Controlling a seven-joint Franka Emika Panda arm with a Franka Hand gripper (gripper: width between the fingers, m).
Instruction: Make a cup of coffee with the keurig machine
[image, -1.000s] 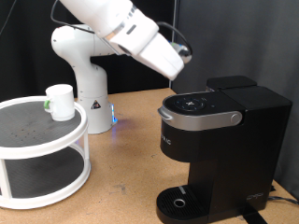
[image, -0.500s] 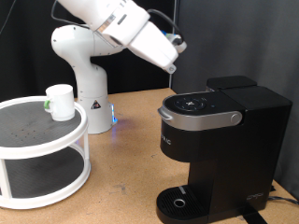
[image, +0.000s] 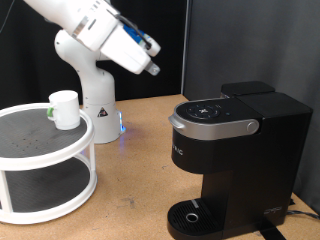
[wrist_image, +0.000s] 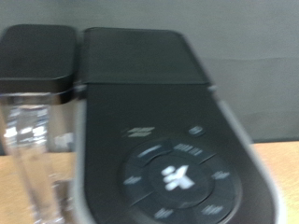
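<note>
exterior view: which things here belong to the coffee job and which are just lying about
Part of the job:
- large black boxy keurig machine, lid closed
- small plain white cup, on the tiered stand
- white robot arm's gripper, up in the air, holding nothing visible

Just lying about:
- round white two-tier stand

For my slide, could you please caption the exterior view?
Panda gripper raised above the table, white cup on round shelf, keurig machine closed.

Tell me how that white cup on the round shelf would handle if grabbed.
The cup looks small and plain, so probably light and stiff. Its smooth sides may be slippery, but it has a green handle. It stands upright near the rim of the top shelf, so a sideways nudge could tip it off.
</note>
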